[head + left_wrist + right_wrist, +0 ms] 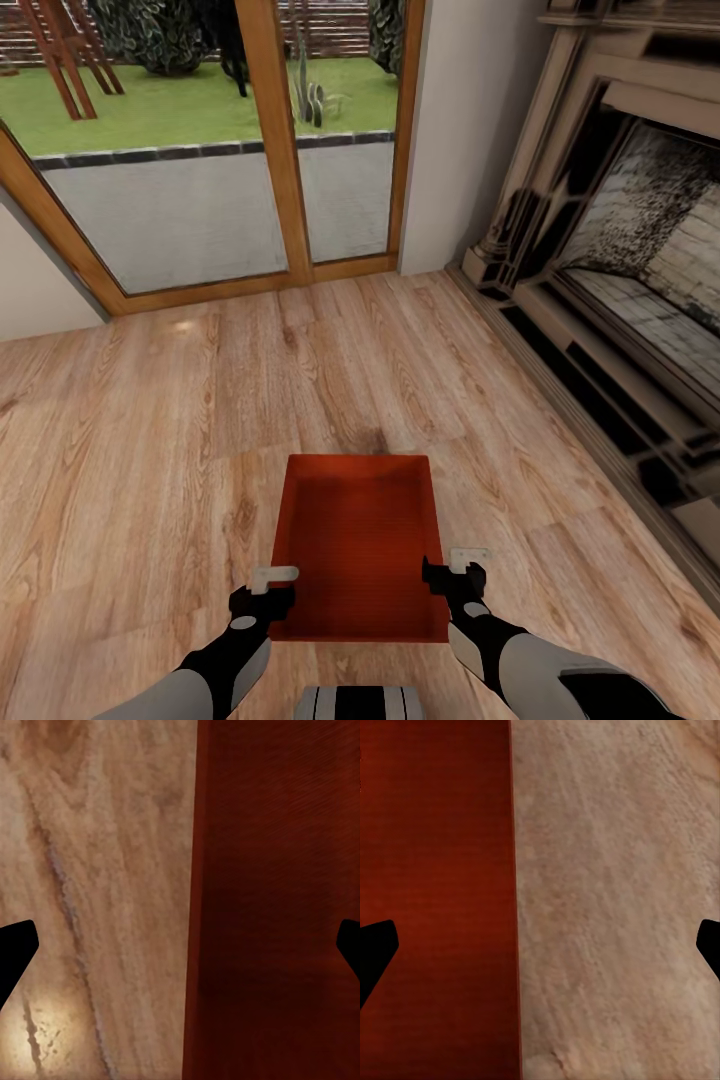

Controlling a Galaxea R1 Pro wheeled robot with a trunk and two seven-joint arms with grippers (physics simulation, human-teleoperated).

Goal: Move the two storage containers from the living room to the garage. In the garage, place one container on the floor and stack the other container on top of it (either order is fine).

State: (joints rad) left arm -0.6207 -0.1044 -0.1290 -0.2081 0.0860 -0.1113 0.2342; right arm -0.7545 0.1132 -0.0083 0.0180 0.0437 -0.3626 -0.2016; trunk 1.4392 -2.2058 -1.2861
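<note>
One red-orange storage container [360, 545] sits on the light wood-plank floor [150, 430] at 6 o'clock in the head view, with glass doors [200, 150] at 11 o'clock and a fireplace [620, 260] at 3 o'clock. The left gripper [262, 588] is at the container's left wall and the right gripper [452, 570] at its right wall. Both are spread wide, each with one finger on either side of its wall, and they grasp nothing.

Your robot's forearms are smooth light-grey shells with black wrist joints — each carrying a grey oval cap; the left gripper [262, 592] and right gripper [447, 577] are black with pale finger plates, and a grey-and-black striped trunk sits between.
</note>
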